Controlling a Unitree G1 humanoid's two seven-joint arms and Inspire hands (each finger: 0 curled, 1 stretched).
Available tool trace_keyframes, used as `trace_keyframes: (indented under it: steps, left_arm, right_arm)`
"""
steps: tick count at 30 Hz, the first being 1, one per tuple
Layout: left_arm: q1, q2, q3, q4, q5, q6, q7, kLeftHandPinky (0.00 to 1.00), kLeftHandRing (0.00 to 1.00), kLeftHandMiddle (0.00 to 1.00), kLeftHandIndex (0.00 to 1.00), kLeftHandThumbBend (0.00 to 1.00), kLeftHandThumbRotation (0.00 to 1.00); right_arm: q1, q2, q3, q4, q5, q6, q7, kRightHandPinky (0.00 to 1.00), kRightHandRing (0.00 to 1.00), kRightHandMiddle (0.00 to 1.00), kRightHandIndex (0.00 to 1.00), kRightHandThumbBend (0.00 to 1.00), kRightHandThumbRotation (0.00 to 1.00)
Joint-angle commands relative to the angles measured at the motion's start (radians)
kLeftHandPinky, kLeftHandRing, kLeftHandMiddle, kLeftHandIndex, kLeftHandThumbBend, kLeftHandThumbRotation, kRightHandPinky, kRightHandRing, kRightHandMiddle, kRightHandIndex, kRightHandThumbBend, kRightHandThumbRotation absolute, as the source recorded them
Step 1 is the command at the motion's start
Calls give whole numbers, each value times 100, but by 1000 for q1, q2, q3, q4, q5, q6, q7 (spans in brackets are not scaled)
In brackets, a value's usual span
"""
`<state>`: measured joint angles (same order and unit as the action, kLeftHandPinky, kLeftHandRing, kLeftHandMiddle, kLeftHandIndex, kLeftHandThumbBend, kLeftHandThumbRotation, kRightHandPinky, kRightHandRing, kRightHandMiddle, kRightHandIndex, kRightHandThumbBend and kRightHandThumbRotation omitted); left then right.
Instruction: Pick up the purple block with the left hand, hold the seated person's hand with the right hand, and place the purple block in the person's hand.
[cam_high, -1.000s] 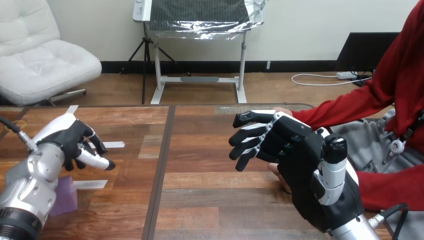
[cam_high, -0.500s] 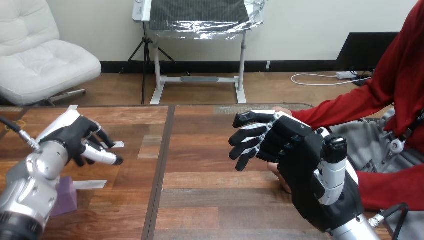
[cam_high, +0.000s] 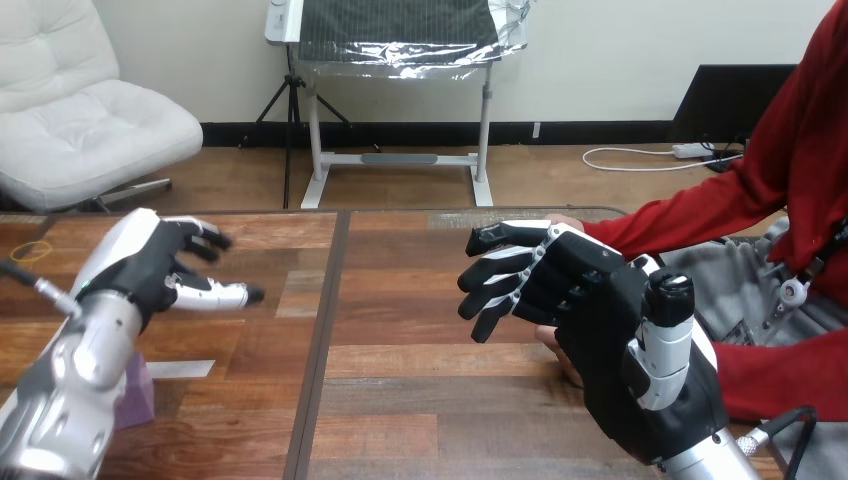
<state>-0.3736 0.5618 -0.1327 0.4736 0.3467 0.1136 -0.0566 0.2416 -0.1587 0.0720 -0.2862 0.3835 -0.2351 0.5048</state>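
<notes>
The purple block (cam_high: 135, 392) lies on the table near its left front, half covered by my left forearm. My left hand (cam_high: 150, 265) hovers above and beyond the block, fingers spread and holding nothing. My right hand (cam_high: 570, 290) stands at centre right with its palm toward me and its fingers stretched out to the left. The person's hand (cam_high: 550, 343) sits behind and below my right hand, mostly hidden by it. I cannot tell whether the two touch.
A strip of white tape (cam_high: 180, 368) lies on the wooden table (cam_high: 420, 400) just right of the block. A dark seam runs down the tabletop left of centre. The person's red sleeve (cam_high: 690, 215) reaches in from the right.
My left hand has lifted and moved farther from the block, its fingers spreading wider. My right hand and the person's hand have stayed put.
</notes>
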Motion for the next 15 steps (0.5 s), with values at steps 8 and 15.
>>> trace_keyframes:
  steps: [8, 15]
  left_arm:
    - [39, -32, 99, -61, -46, -112, 116, 75, 84, 84, 83, 62, 55]
    - [72, -56, 136, -69, -71, -157, 155, 78, 86, 86, 84, 60, 58]
  right_arm:
    - [-59, 9, -15, -20, 2, -23, -5, 41, 54, 60, 65, 91, 100]
    - [-63, 10, -17, -16, 3, -29, -3, 41, 54, 60, 65, 91, 100]
